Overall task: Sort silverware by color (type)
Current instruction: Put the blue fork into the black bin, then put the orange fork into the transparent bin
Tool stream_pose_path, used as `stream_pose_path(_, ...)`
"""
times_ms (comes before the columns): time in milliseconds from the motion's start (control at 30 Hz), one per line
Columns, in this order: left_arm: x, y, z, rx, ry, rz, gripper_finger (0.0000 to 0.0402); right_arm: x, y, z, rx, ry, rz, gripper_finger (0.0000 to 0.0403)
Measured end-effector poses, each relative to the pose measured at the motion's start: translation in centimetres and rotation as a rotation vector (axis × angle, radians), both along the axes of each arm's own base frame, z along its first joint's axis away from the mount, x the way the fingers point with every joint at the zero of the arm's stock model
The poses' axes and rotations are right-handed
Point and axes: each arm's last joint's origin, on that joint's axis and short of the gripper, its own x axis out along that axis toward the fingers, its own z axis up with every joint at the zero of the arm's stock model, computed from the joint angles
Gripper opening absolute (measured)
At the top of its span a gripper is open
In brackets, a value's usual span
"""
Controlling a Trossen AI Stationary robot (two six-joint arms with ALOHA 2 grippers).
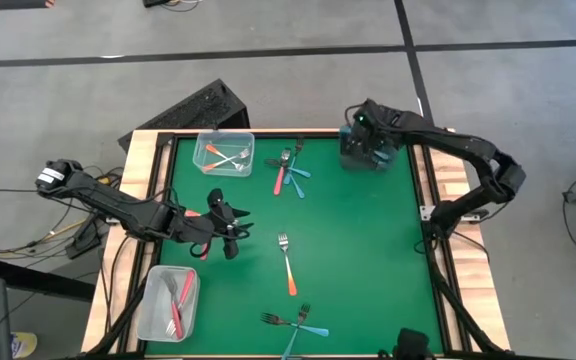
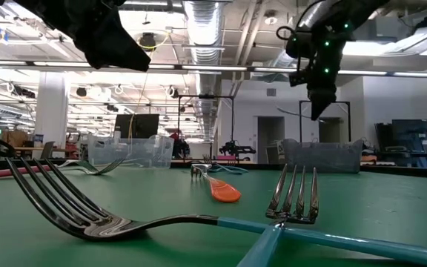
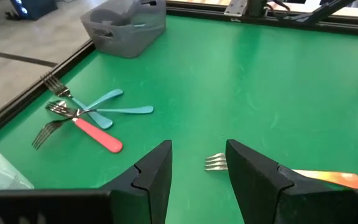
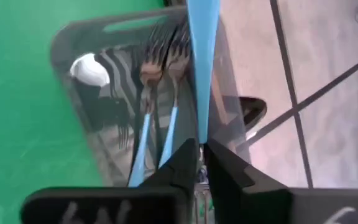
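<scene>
High view, right gripper (image 1: 366, 150) held over dark bin (image 1: 368, 158) at far right corner, left gripper (image 1: 236, 232) poised beside orange fork (image 1: 286, 263), left wrist view, fingers (image 3: 156, 177) parted, right wrist view, blue fork (image 4: 202, 62) pinched over bin

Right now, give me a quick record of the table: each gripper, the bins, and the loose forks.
left gripper: open, above the mat beside the orange-handled fork
right gripper: shut on blue-handled fork, over the dark bin
clear bins: one with red-handled forks, one at the mat's far side
loose forks: far cluster, near cluster
</scene>
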Motion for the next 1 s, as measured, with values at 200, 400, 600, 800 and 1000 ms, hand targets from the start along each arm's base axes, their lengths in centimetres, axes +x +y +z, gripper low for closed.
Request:
stream_pose_path(200,0.0,0.1,0.0,0.02,-0.002,0.025,0.0139,-0.4,-0.6,-0.2,0.041,-0.025,0.001,0.011)
stream_pose_path(400,0.0,0.1,0.0,0.029,-0.003,0.036,0.0139,0.1,0.0,-0.4,0.142,-0.232,-0.241,0.0133)
stream_pose_path(600,-0.2,0.2,-0.2,0.009,0.0,0.063,0.0139,3.8,3.0,0.1,0.436,-0.551,-0.179,0.0128)
stream_pose_path(800,-0.2,0.2,-0.1,-0.007,-0.017,0.095,0.0139,8.1,6.9,0.2,0.409,-0.647,-0.013,0.0124)
stream_pose_path(1000,-0.5,-0.4,-0.5,-0.061,0.003,0.073,0.0139,10.9,12.3,-2.6,0.542,-0.54,0.01,0.0122)
